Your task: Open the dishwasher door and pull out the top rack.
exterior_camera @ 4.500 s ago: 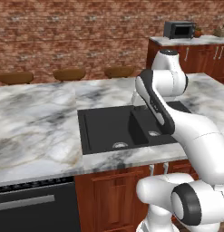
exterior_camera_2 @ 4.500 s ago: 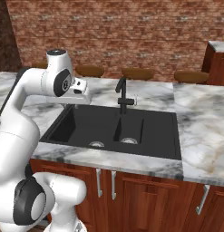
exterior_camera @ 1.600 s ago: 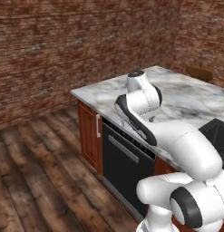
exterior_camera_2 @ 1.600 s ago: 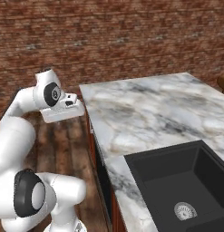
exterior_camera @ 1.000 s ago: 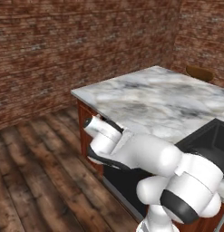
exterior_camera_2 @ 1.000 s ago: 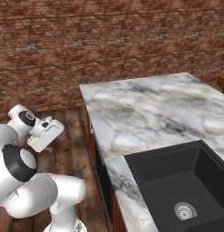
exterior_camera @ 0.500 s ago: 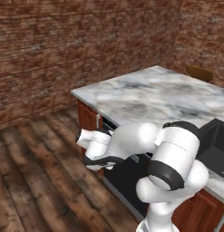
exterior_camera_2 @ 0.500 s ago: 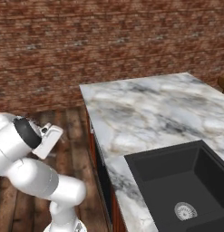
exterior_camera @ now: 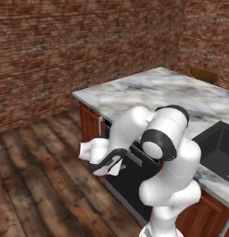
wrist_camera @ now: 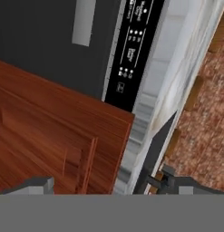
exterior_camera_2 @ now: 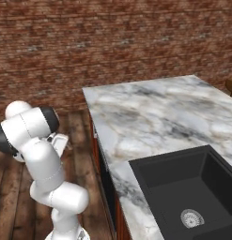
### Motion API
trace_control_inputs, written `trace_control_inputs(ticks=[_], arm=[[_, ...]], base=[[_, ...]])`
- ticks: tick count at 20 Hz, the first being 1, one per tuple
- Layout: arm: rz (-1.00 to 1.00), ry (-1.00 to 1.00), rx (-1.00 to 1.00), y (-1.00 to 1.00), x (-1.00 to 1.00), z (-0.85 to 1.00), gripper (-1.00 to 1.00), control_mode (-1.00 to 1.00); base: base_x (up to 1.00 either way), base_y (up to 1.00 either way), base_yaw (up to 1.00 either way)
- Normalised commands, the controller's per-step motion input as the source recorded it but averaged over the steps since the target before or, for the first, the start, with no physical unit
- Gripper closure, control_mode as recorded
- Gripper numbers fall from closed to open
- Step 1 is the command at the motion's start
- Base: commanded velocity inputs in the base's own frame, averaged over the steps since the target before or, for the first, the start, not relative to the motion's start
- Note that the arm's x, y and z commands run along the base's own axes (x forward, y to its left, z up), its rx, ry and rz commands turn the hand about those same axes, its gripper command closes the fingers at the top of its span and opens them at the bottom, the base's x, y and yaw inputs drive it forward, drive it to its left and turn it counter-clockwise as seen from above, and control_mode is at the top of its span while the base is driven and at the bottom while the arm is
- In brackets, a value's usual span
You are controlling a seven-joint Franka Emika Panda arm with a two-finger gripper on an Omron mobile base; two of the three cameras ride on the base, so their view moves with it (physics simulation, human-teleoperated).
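Dishwasher door (exterior_camera: 130, 178) is shut, its black panel set in the front of the marble-topped table (exterior_camera_2: 150, 117), just beside a reddish wooden cabinet (exterior_camera: 90, 125) at the corner nearest the brick wall. Its grey bar handle (wrist_camera: 84, 21) runs across the upper part of the panel; in the hand view it sits at the top edge, with the control strip (wrist_camera: 133, 50) beside it and the cabinet front (wrist_camera: 54, 140) filling the middle. No rack is visible while the door is closed.

From the left base view the arm is folded low in front of the door, with the hand (exterior_camera: 99, 155) out past the cabinet, apart from the panel. The jaws look open: the two finger tips (wrist_camera: 38, 185) stand far apart at the bottom of the hand view, with nothing between them.

The step in hand seems to be reaching for the handle. The hand is aimed at the cabinet, not the bar, so it likely needs to slide along the front until the bar lies between the tips. Rolling the wrist so the jaws straddle the bar across its length should give a firm hold. Closing near the bar's middle, then pulling outward and down in an arc about the bottom hinge, would keep the grip from slipping. Hitting the cabinet edge is the main risk.
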Motion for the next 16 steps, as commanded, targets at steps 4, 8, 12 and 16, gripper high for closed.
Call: trace_control_inputs(ticks=[4,8,12,16], arm=[[0.07,0.00,-0.14,-0.30,0.40,-0.32,-1.00,-1.00],[0.03,0.00,-0.16,-0.17,0.36,-0.40,-1.00,-1.00],[0.00,-0.03,-0.08,-0.21,0.24,-0.24,-1.00,-1.00],[0.00,-0.06,-0.03,-0.20,0.23,-0.24,-1.00,-1.00]], base=[[0.00,0.00,0.00],[0.00,0.00,0.00],[0.00,0.00,0.00],[0.00,0.00,0.00]])
